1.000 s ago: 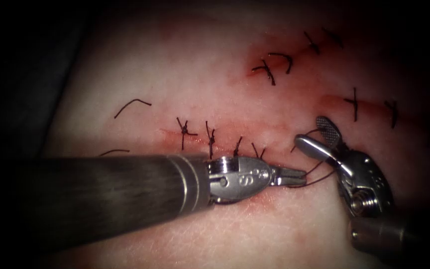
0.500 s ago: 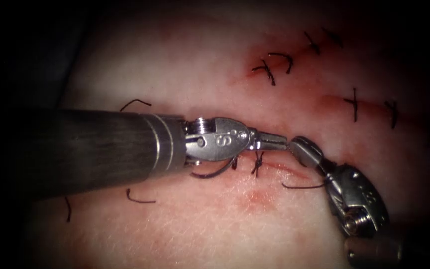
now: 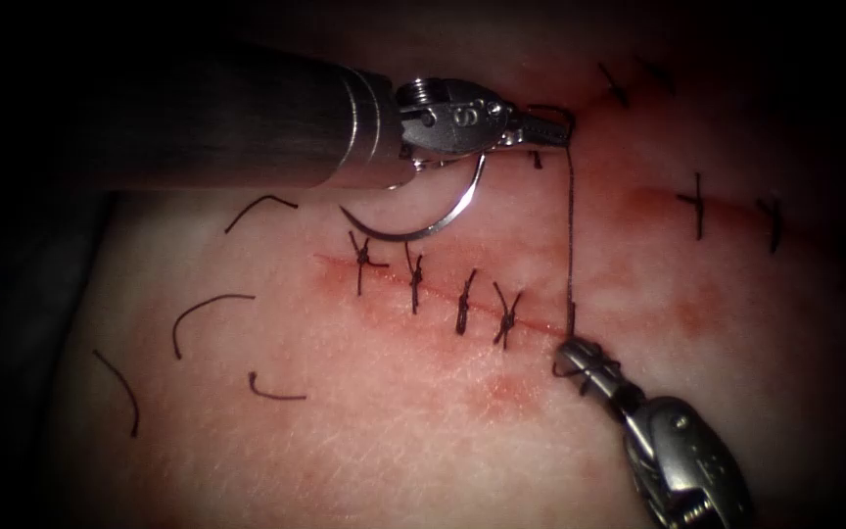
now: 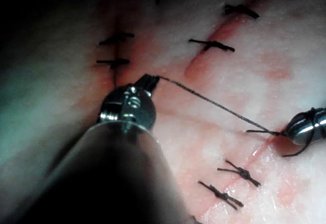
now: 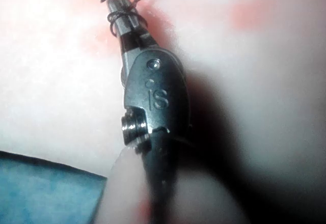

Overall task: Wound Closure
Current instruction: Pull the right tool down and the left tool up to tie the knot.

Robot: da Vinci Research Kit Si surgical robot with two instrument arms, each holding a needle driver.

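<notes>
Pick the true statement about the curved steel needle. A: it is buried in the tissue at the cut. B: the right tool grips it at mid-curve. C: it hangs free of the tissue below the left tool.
C: the curved steel needle hangs clear of the pale pork tissue, just under the left tool, whose shut jaws hold the dark thread; the right tool has thread wound round it.

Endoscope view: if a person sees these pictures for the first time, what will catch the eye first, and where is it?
First, the taut thread, stretched between the left tool, up by the far stitches, and the right tool at the right end of the cut; loops of it wrap the right tool's shut jaws. Next, the curved needle, free of the tissue, hanging under the left tool above the four stitches.
</notes>
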